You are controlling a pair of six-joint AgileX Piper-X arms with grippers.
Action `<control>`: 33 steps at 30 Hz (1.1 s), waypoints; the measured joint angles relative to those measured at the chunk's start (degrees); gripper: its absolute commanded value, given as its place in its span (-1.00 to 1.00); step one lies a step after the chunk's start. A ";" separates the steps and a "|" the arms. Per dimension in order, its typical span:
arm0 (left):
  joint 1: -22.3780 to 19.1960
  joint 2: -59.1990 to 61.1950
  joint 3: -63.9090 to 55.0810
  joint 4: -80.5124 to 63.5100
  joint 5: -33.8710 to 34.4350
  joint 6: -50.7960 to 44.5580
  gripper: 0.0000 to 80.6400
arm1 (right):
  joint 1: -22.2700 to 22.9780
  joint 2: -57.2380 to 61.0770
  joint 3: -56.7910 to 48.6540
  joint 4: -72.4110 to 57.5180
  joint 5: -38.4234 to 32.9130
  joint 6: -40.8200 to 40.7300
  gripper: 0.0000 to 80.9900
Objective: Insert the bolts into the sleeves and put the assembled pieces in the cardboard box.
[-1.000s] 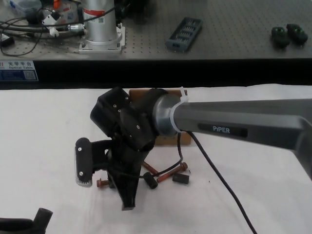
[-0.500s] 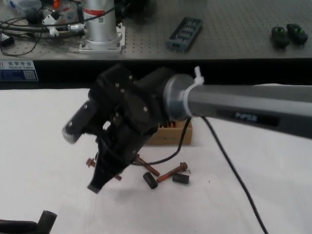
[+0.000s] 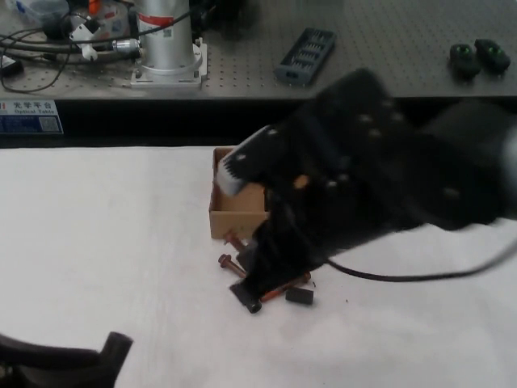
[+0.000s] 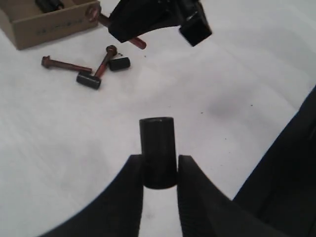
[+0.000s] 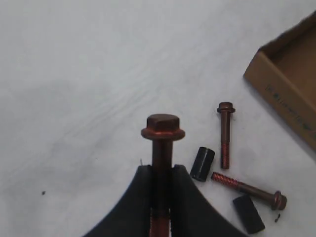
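Note:
My right gripper (image 5: 162, 173) is shut on the shank of a copper bolt (image 5: 162, 132), head outward, held above the white cloth. My left gripper (image 4: 159, 165) is shut on a black sleeve (image 4: 158, 148), its open end pointing away; in the high view this sleeve (image 3: 117, 346) sits at the bottom left. On the cloth beside the cardboard box (image 3: 234, 206) lie two loose bolts (image 5: 225, 133) (image 5: 249, 188) and two black sleeves (image 5: 203, 164) (image 5: 248, 213). The right arm (image 3: 380, 178) hangs blurred over the box and the pile.
White cloth covers the bench, with open room left of and in front of the pile (image 3: 258, 291). Behind the cloth runs a perforated table with a metal post (image 3: 166, 40), cables and small parts. The box (image 4: 49, 24) holds dark pieces.
The right arm has lifted off the pile and swung back to the right, now blurred with motion. The left gripper with its sleeve has shifted a little rightward and up.

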 measured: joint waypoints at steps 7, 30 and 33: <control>0.00 13.49 0.05 -15.99 9.84 -2.80 -0.98 | 0.10 -18.46 11.13 -6.94 0.16 6.14 -0.91; -15.93 30.56 0.05 -57.28 9.58 -10.09 -0.98 | 0.24 -48.32 22.95 -23.89 -4.89 14.99 -0.91; -16.20 30.65 0.05 -60.66 9.15 -10.94 -0.98 | 0.90 -48.56 23.86 -25.97 -5.21 15.21 -0.91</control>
